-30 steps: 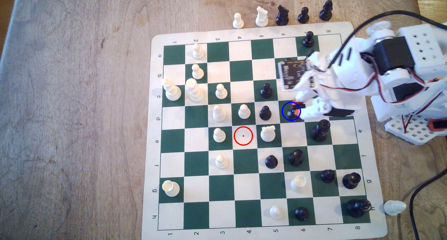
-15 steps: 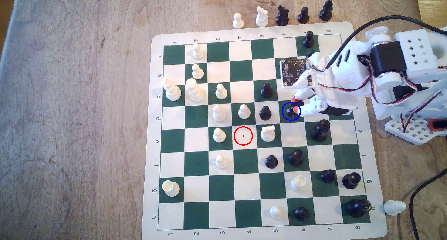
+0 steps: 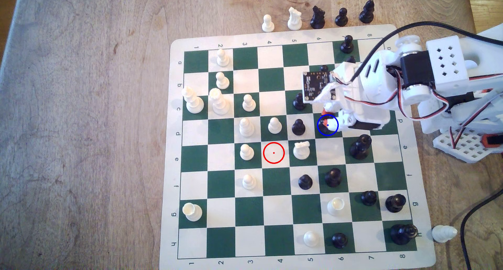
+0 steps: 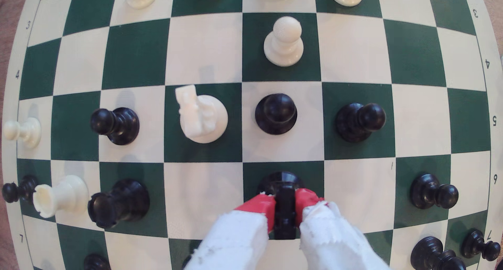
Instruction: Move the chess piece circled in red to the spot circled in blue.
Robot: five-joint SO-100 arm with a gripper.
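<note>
The black knight (image 4: 283,202) is standing on the dark green square ringed in blue (image 3: 332,132), its round base resting on the board (image 3: 275,36). The gripper (image 4: 284,203) is pinching the knight's upper part between its red-tipped fingers (image 4: 258,206), one on each side. A black pawn (image 3: 298,127) is sitting on the neighbouring square toward the exterior view's left, and a white knight (image 3: 301,150) is standing diagonally near

wooden table (image 3: 81,123), chessboard mat (image 3: 174,177), captured pieces (image 3: 317,16)
</note>
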